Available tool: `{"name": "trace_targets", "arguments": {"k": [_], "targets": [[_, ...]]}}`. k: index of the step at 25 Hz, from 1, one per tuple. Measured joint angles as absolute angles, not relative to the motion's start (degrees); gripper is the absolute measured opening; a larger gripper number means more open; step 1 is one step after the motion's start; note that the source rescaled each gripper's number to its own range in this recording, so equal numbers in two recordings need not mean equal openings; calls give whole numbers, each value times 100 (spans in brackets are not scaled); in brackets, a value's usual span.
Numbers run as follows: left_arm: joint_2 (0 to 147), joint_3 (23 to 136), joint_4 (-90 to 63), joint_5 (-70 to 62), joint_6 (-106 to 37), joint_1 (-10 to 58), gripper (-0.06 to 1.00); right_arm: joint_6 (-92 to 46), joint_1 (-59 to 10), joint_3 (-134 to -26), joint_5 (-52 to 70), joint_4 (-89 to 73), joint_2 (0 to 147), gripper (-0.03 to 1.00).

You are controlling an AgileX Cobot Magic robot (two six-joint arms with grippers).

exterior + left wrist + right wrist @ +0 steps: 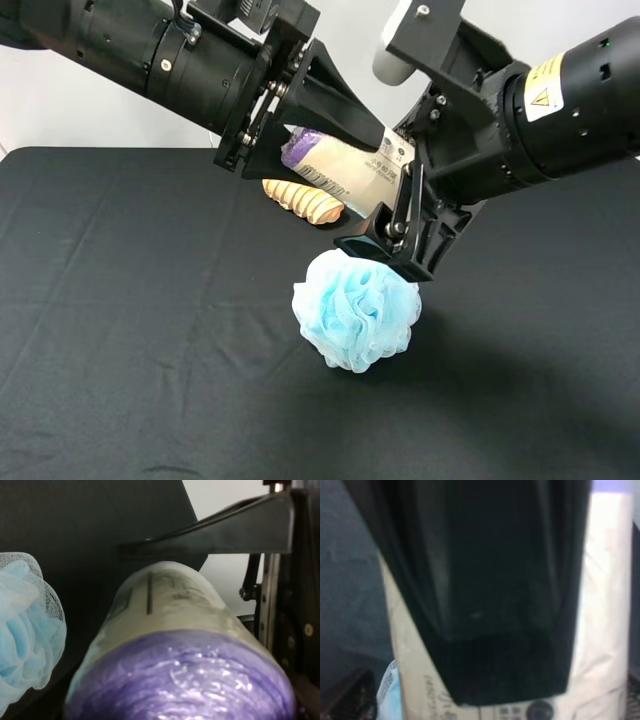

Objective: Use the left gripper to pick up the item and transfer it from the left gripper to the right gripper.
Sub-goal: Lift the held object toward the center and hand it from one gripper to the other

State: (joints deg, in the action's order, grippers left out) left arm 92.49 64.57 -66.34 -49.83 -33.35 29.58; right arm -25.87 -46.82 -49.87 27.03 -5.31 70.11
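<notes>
The item point(345, 170), a roll with a purple end and a cream printed label, hangs in the air above the table. My left gripper point(340, 150) is shut on it, reaching in from the upper left. My right gripper point(405, 160) comes from the upper right and stands open around the roll's label end; its lower finger point(388, 245) is right at the roll's lower edge. In the left wrist view the roll's purple end point(175, 680) fills the front, with a right finger point(215, 530) just beyond it. In the right wrist view a left finger point(490, 605) covers the cream label point(605, 605).
A fluffy light-blue mesh sponge point(355, 310) lies on the black table point(120, 300) right under both grippers; it also shows in the left wrist view point(25, 625). A ribbed tan wooden piece point(305, 200) lies behind it, under the roll.
</notes>
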Motion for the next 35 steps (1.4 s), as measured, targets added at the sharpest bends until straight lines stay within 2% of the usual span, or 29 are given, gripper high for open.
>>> {"name": "trace_targets", "arguments": {"k": [1, 2, 3, 4, 5, 21, 22, 23, 24, 25, 27, 30, 35], "targets": [[9249, 6457, -6634, -4983, -3335, 2958, 0, -2587, -4682, -4987, 2701, -531, 7028, 94], [9249, 6457, -6634, -4983, -3335, 2958, 0, -2592, -4682, -4987, 2701, -531, 7028, 72], [9249, 6457, -6620, -5004, -3335, 2958, 0, -2591, -4682, -4987, 2682, -531, 7028, 42], [9249, 6457, -6619, -5003, -3335, 2958, 0, -2591, -4682, -4987, 2669, -506, 7028, 0], [9249, 6457, -6619, -5003, -3335, 2958, 0, -2591, -4682, -4987, 2669, -494, 7028, 6], [9249, 6461, -6540, -4979, -3334, 2958, 0, -2591, -4682, -4987, 2664, -482, 7034, 5], [9249, 6474, -6512, -4972, -3335, 2958, 5, -2591, -4682, -4987, 2664, -482, 7038, 5], [9249, 6486, -6468, -4940, -3335, 2958, 24, -2593, -4682, -4987, 2664, -482, 7045, 5], [9249, 6486, -6462, -4884, -3342, 2958, 49, -2593, -4682, -4987, 2664, -488, 7045, 5], [9249, 6486, -6457, -4850, -3342, 2958, 69, -2598, -4682, -4987, 2686, -488, 7045, 5], [9249, 6486, -6456, -4810, -3342, 2958, 87, -2600, -4682, -4987, 2720, -488, 7045, 5], [9244, 6486, -6456, -4810, -3347, 2958, 96, -2605, -4682, -4987, 2744, -488, 7045, 5], [9244, 6486, -6456, -4818, -3347, 2958, 99, -2607, -4682, -4987, 2750, -488, 7045, 5]]}}
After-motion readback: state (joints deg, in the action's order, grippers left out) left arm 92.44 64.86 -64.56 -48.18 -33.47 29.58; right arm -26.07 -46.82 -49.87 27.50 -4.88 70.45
